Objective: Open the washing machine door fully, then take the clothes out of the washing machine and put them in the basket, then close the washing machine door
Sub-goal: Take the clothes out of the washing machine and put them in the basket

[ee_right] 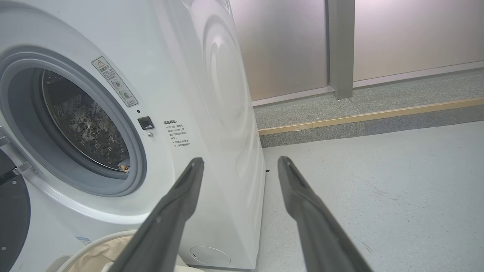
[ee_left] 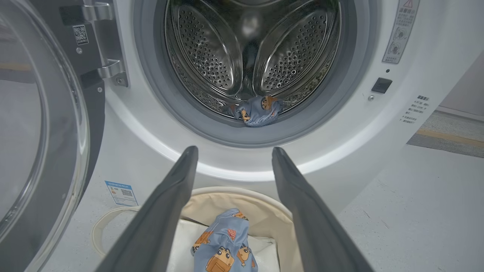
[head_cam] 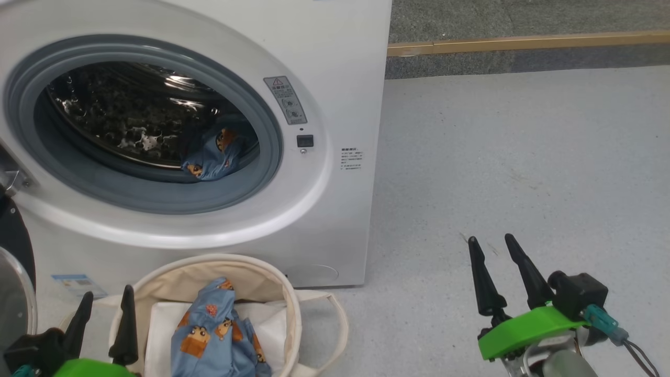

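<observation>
Your left gripper [head_cam: 107,292] hangs empty, fingers apart, near the basket [head_cam: 294,313], set just before the washing machine [head_cam: 335,209] so clothes [head_cam: 214,154] drop straight in.

I saw the white washing machine [head_cam: 345,63] with its grey ring [head_cam: 157,201], the light blue clothes [head_cam: 214,335] printed with orange-brown cartoon figures, and the cream basket [head_cam: 291,309] lined white.

Washing machine [head_cam: 335,78]: on the floor [head_cam: 523,157].
Washing machine door [ee_left: 38,132]: open, at the machine's left.
Basket [head_cam: 293,309]: on the floor just before the machine, below its opening.
Drum garment [head_cam: 214,154]: in the drum [ee_left: 211,56], at its front lip.
Basket garment [head_cam: 214,330]: in the basket, on its lining [head_cam: 162,330].
</observation>
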